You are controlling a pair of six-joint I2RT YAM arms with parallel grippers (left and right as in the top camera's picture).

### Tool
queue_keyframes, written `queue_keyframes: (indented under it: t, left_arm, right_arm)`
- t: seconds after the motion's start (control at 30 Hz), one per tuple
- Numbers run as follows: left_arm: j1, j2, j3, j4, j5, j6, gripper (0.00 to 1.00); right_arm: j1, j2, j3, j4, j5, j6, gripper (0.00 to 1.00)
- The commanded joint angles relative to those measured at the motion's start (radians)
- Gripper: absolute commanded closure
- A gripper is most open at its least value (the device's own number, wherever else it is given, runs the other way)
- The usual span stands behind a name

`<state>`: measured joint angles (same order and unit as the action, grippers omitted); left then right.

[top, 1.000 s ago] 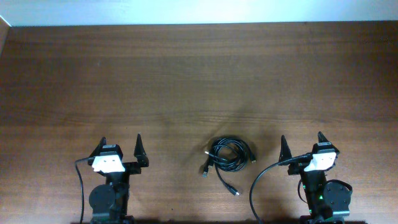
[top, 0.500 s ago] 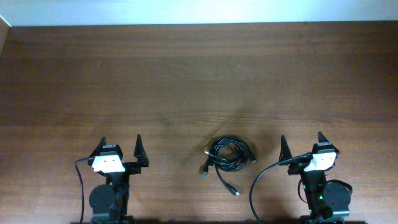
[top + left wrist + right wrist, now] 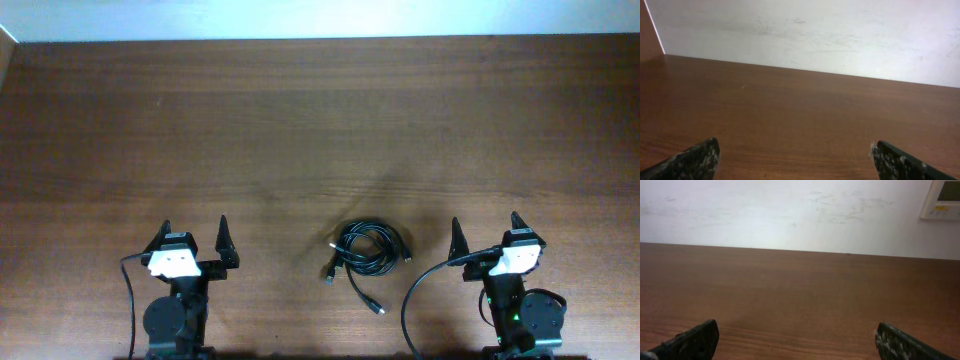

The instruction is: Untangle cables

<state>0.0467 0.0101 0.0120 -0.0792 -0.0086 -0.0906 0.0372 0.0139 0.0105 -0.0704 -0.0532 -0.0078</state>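
Note:
The cables [image 3: 368, 248] are thin black cords coiled in one small tangle on the wooden table, near the front edge between the two arms, with plug ends trailing to the front left and front. My left gripper [image 3: 193, 234] is open and empty, well left of the tangle. My right gripper [image 3: 485, 228] is open and empty, a short way right of it. In the left wrist view my gripper [image 3: 795, 152] shows only bare table between its fingertips; the right wrist view shows the same for my right gripper [image 3: 797, 332]. The cables are out of both wrist views.
A thicker black wire [image 3: 425, 280] loops from the right arm's base toward the tangle's right side. Another arm wire [image 3: 128, 285] hangs by the left base. A pale wall [image 3: 805, 35] stands behind the table's far edge, with a wall panel [image 3: 942, 199] at the right.

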Motion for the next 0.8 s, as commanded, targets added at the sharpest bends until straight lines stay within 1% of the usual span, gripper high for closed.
queue_keyframes:
  t: [0.0, 0.63, 0.7, 0.77]
  left_arm:
    - [-0.004, -0.005, -0.003, -0.005, -0.006, 0.016, 0.01]
    - [-0.004, -0.005, 0.000, -0.009, 0.021, 0.016, 0.01]
    - [-0.004, -0.005, 0.016, -0.038, 0.048, 0.016, 0.01]
    - [-0.004, -0.005, 0.060, -0.112, 0.047, 0.016, 0.01]
  right_arm:
    - [0.008, -0.010, -0.005, -0.004, -0.021, -0.003, 0.01]
    - [0.008, -0.010, -0.005, -0.004, -0.021, -0.003, 0.01]
    - [0.008, -0.010, -0.005, -0.003, -0.021, -0.003, 0.01]
    - [0.008, -0.010, -0.005, -0.004, -0.021, -0.003, 0.01]
